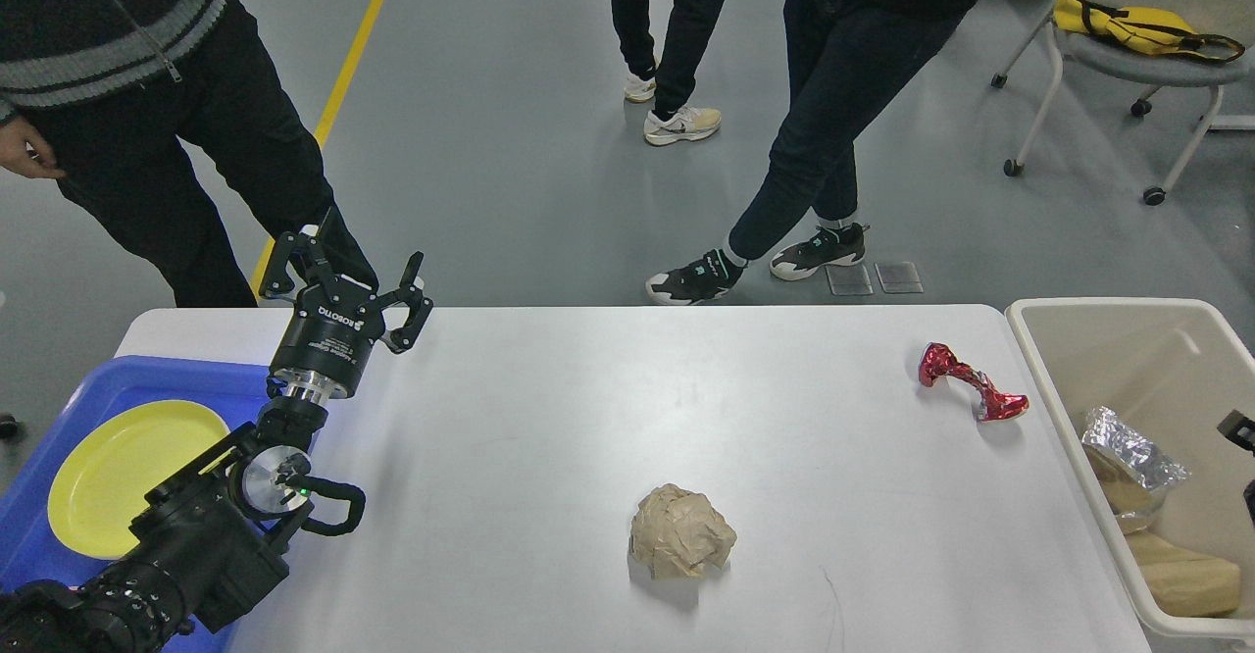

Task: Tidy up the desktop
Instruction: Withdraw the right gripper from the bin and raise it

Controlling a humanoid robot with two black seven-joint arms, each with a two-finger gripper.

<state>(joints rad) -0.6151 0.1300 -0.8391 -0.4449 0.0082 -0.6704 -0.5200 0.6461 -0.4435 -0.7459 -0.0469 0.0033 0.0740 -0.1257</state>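
Two scraps litter the desktop (pixel 549 408); crumpled brown paper (pixel 681 543) lies right of the empty left gripper (pixel 345 276), fingers apart.

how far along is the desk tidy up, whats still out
Done: silver foil wad lies in the beige plastic bin. In hand: nothing; left gripper is empty, jaws open. Left: crumpled brown paper ball and twisted red foil wrapper on the white desktop.
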